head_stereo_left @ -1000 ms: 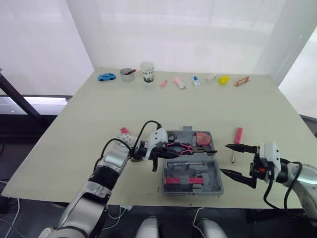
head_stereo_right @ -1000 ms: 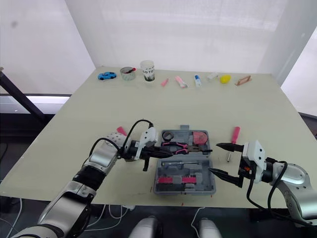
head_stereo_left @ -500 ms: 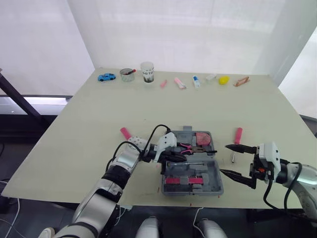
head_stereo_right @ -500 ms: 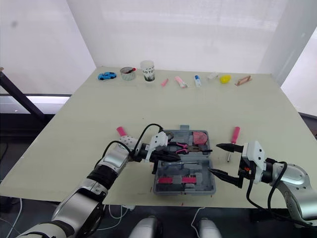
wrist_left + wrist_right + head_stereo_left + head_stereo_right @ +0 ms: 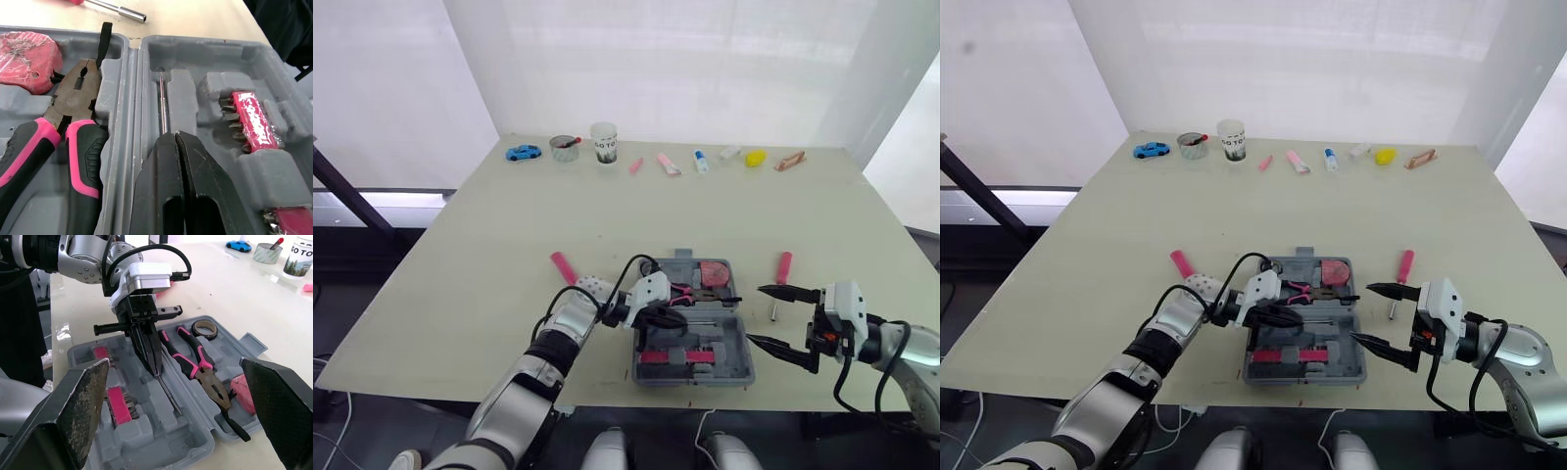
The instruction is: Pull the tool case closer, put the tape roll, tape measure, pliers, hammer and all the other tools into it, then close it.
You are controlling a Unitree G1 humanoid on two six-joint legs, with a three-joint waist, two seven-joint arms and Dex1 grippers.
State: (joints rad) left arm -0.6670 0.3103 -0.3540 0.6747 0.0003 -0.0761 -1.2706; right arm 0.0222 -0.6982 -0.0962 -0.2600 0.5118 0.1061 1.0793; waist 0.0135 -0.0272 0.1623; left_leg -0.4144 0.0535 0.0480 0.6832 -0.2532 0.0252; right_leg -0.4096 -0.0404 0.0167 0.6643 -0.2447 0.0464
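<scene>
The grey tool case [image 5: 736, 367] lies open near the table's front edge. Its far half holds pink-handled pliers [image 5: 690, 290], a black tape roll [image 5: 205, 329] and a pink tape measure [image 5: 713, 271]. Pink bit holders [image 5: 671, 356] sit in the near half. My left gripper [image 5: 671, 315] hangs over the case's middle, shut and empty, its tips on a thin metal rod [image 5: 162, 103] that lies in a slot by the hinge. To the right of the case my right gripper [image 5: 756, 313] stands open, holding nothing. A pink-handled screwdriver [image 5: 783, 268] lies on the table right of the case.
A pink stick [image 5: 563, 266] lies on the table left of the case. Along the far edge stand a blue toy car [image 5: 523, 153], a tin [image 5: 565, 148], a white cup [image 5: 604, 142], several small items and a yellow object [image 5: 757, 157].
My left gripper has moved right, from the case's left edge to over its middle. The right gripper has stayed put.
</scene>
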